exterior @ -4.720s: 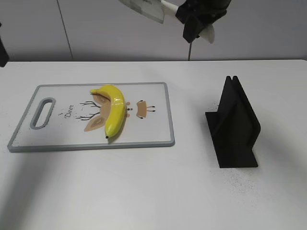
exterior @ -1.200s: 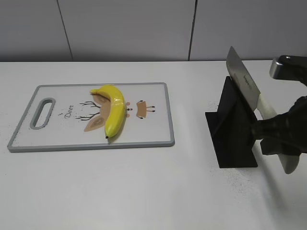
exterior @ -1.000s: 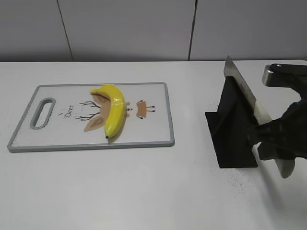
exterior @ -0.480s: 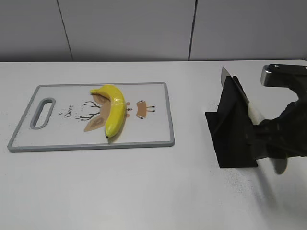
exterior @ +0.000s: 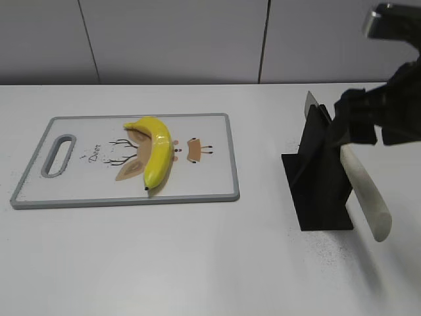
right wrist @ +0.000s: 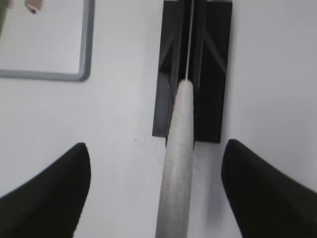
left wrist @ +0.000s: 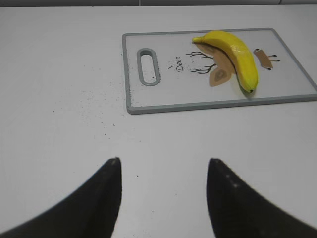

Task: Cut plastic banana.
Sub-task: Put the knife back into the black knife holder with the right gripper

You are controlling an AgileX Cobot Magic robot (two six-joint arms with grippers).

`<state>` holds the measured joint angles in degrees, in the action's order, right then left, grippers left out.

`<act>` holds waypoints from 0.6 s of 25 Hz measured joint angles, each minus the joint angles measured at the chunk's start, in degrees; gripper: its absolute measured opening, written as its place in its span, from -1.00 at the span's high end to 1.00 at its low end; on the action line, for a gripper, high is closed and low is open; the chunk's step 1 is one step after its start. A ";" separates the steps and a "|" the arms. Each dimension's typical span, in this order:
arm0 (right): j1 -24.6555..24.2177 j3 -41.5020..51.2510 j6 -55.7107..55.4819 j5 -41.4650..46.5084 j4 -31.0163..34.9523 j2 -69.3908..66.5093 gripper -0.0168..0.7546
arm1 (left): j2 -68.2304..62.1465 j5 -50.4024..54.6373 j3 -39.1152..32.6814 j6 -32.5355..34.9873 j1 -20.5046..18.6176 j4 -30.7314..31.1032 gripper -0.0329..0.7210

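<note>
Resting in the black slotted knife stand (exterior: 320,176) on the right, the pale-handled kitchen knife (right wrist: 177,148) has just been released. The right gripper (right wrist: 156,193) has lowered, spread wide, holding nothing. The yellow plastic banana (exterior: 155,150) lies whole on the grey-rimmed white cutting board (exterior: 217,181) to the left.

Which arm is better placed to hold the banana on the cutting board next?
Probably left: its open gripper faces the cutting board and banana. The open right gripper hangs above the knife in its black stand.
</note>
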<state>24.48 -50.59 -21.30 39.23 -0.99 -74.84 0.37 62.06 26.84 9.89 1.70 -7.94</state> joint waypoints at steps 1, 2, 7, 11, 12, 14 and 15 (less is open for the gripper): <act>0.00 -1.50 0.74 0.69 -0.56 0.49 -0.66 | 0.00 0.00 0.00 0.00 0.00 0.00 -0.51; 0.00 -3.27 1.88 1.63 -1.10 1.07 -0.66 | 0.00 0.00 0.00 0.00 0.00 0.00 -0.51; 0.00 -10.64 10.40 7.76 -2.85 5.43 -0.62 | 0.00 0.00 0.00 0.00 0.00 0.00 -0.51; 0.00 -11.83 18.19 13.25 -2.92 11.44 -0.58 | 0.00 0.00 0.00 0.00 0.00 0.00 -0.51; 0.00 -11.91 20.27 14.82 -2.92 13.24 -0.58 | 0.00 0.00 0.00 0.00 0.00 0.00 -0.51; 0.00 -11.91 22.87 18.12 -2.74 16.78 -0.58 | 0.00 0.00 0.00 -0.05 0.00 0.00 -0.51; 0.00 -11.72 23.36 18.97 -2.61 18.87 -0.58 | 0.00 0.00 0.00 -0.05 0.00 0.00 -0.51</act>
<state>24.48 -62.31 2.06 58.20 -3.60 -55.97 0.37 62.06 26.84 9.85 1.70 -7.94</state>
